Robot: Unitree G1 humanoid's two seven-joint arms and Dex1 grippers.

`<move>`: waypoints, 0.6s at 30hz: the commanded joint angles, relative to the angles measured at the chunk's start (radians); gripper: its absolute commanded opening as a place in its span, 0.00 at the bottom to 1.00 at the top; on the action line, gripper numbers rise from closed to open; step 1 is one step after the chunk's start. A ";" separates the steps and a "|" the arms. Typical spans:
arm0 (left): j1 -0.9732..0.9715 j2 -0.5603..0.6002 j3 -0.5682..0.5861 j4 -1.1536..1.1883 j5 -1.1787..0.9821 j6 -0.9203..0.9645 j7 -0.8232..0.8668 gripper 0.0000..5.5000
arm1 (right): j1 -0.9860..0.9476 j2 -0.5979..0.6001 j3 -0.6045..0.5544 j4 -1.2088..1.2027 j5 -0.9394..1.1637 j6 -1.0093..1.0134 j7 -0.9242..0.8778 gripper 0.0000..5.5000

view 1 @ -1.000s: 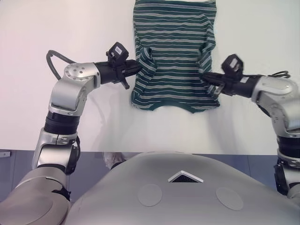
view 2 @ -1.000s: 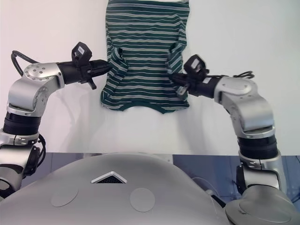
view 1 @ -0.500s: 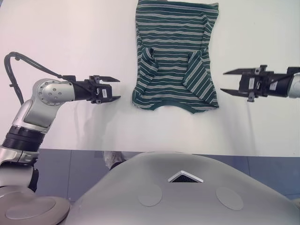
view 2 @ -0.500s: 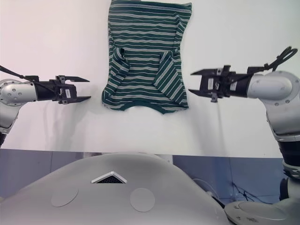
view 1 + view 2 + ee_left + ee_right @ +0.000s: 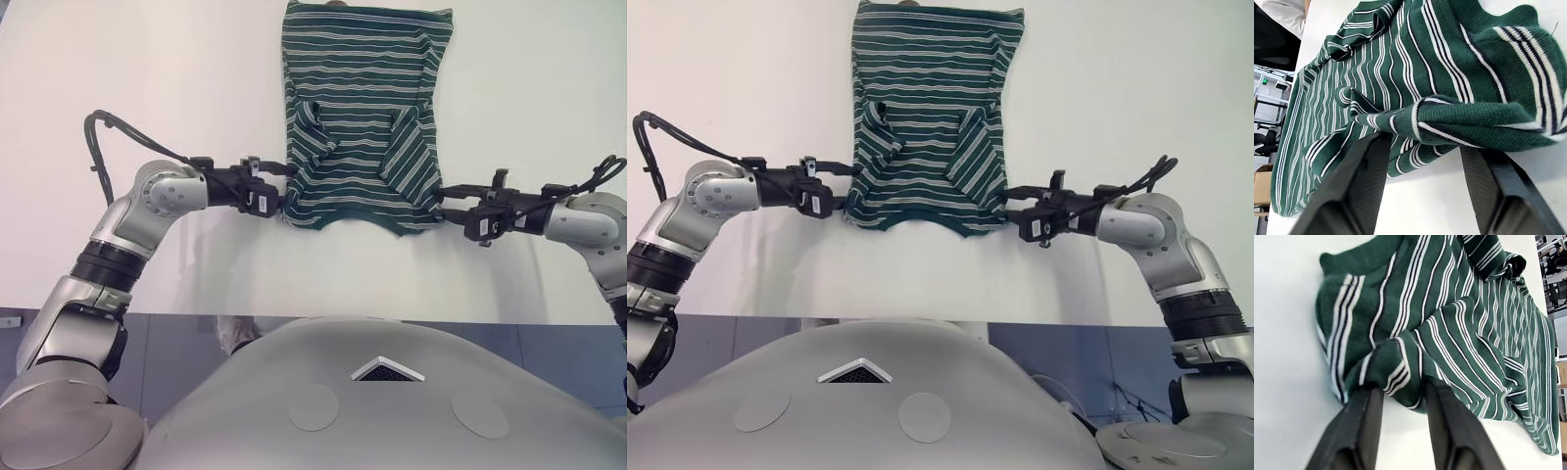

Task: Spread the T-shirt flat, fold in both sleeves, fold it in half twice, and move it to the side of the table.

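- A dark green knitted T-shirt with thin white stripes lies on a plain white worktop, straight ahead of the robot at 12 o'clock.
- Its neck edge is the near edge, at 6 o'clock; the hem is the far edge, at 12 o'clock. Both sleeves are already turned in over the body, so the garment forms a narrow upright rectangle.
- The left claw sits at the T-shirt's 7 o'clock corner, touching the bunched shoulder fold there. It has not clamped the fabric yet.
- The right claw sits at the 5 o'clock corner and is grasping a pinched ridge of striped fabric at that shoulder.
- Both arms reach in low from 9 and 3 o'clock, level with the near edge.
- Judged step: taking the two near corners to drag the T-shirt nearer the robot, which would carry the neck edge towards 6 o'clock.
- Handling, as a judgement: the knit looks light, soft and limp, and not fragile. It will sag between the two holds and may drag or crease on the worktop.
- The turned-in sleeves could slip open unless each hold takes all the layers at the corner, right at the shoulder folds.
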 commanded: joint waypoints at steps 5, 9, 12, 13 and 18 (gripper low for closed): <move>-0.002 0.012 -0.081 0.032 -0.076 0.224 -0.245 0.12 | 0.005 0.020 0.029 -0.064 0.145 0.231 0.108 0.00; 0.086 0.134 -0.025 -0.199 -0.350 0.625 -0.420 0.00 | 0.089 -0.124 0.020 -0.294 0.467 0.663 0.347 0.00; 0.159 0.275 0.079 -0.401 -0.614 0.913 -0.505 0.00 | 0.170 -0.245 -0.055 -0.429 0.715 0.907 0.484 0.00; 0.164 0.283 0.123 -0.458 -0.688 0.989 -0.496 0.00 | 0.149 -0.235 -0.087 -0.455 0.806 0.994 0.478 0.00; -0.086 0.105 0.228 -0.359 -0.811 1.203 -0.349 0.00 | -0.118 -0.039 -0.198 -0.319 1.050 1.284 0.279 0.00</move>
